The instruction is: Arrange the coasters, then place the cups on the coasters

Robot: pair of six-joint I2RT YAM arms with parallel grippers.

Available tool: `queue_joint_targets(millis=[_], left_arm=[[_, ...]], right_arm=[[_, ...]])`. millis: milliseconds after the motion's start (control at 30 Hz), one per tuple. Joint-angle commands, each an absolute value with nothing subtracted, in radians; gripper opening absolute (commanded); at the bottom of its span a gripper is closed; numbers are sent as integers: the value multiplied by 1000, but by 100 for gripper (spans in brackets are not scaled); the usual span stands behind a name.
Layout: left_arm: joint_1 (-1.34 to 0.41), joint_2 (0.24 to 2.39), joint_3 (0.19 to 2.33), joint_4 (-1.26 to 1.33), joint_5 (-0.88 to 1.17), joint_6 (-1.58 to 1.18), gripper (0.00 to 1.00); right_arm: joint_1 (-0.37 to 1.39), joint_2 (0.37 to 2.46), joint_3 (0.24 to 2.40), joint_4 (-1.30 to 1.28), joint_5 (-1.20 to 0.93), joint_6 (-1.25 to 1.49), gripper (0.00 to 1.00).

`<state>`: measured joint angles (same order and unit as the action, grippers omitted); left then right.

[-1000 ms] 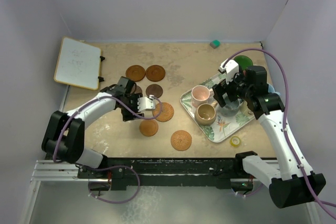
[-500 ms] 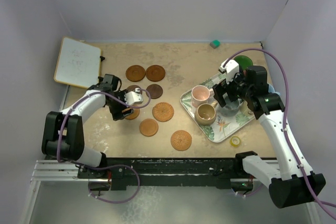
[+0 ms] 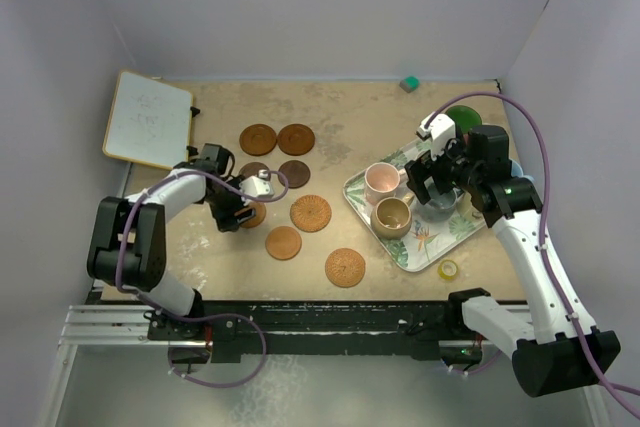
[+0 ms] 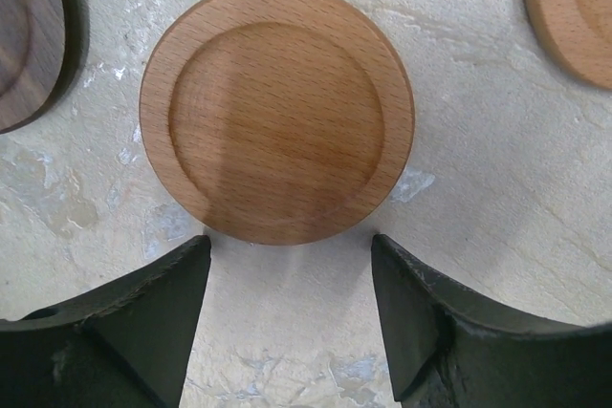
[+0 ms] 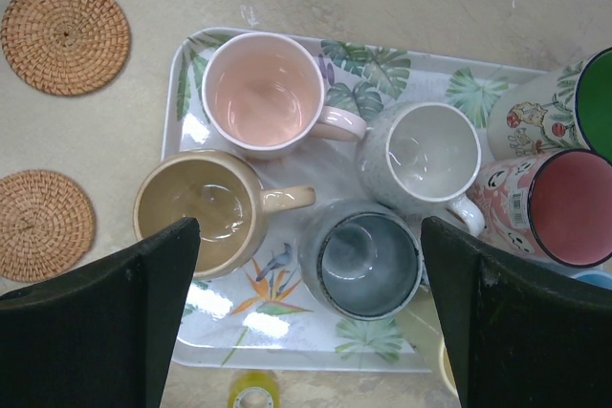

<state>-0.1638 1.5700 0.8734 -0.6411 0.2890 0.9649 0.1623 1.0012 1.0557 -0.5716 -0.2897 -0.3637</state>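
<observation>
**Left gripper** (image 4: pixel 289 269): jaws partly apart, holding nothing, low over the desk (image 4: pixel 478 188).
**Ringed light-wood coaster** (image 4: pixel 277 112): flat on the desk just ahead of the fingertips, in line with the gap, not gripped.
**Dark-wood coaster** (image 4: pixel 24 35): ahead and to the left.
**Right gripper** (image 5: pixel 308 236): jaws spread wide, holding nothing, above the leaf-patterned tray (image 5: pixel 368 74).
**Slate mug** (image 5: pixel 368 260): below, between the fingers.
**Tan mug** (image 5: pixel 196 212): beside the left finger.
**Pink mug** (image 5: pixel 260 93) and **grey mug** (image 5: pixel 430 155): ahead.
**Red mug** (image 5: pixel 569 207) and **green mug** (image 5: pixel 598 102): off to the right.
**Woven coasters** (image 5: pixel 65 35): two, on the desk to the left, off the tray.
</observation>
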Motion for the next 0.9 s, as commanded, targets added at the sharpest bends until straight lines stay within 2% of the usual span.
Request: queue_joint_targets(millis=[0, 600, 867], left_arm=[[-156, 1603, 901, -603, 326, 937, 64], [-156, 1645, 959, -624, 330, 906, 60], [-160, 1488, 989, -711, 386, 894, 64]], right_arm=[[156, 986, 1061, -560, -322, -372, 100], [154, 985, 1060, -561, -321, -372, 100], [153, 986, 1060, -562, -322, -372, 100]])
